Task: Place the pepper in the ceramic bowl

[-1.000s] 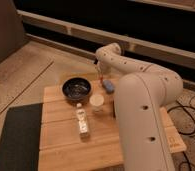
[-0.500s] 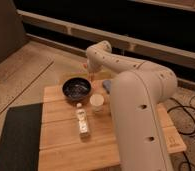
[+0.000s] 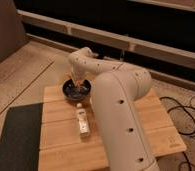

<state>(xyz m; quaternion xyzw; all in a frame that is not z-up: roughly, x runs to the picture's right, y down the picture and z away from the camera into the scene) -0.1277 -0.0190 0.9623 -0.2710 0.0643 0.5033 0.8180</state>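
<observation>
Ceramic bowl [image 3: 76, 89] sits at the bench's [image 3: 56, 140] far left corner. Gripper [image 3: 78, 82] hangs directly over it; you cannot tell how the jaws stand. An orange speck there is likely the pepper [image 3: 79, 85]: judge it light, stiff, smooth; take it mid-length.
</observation>
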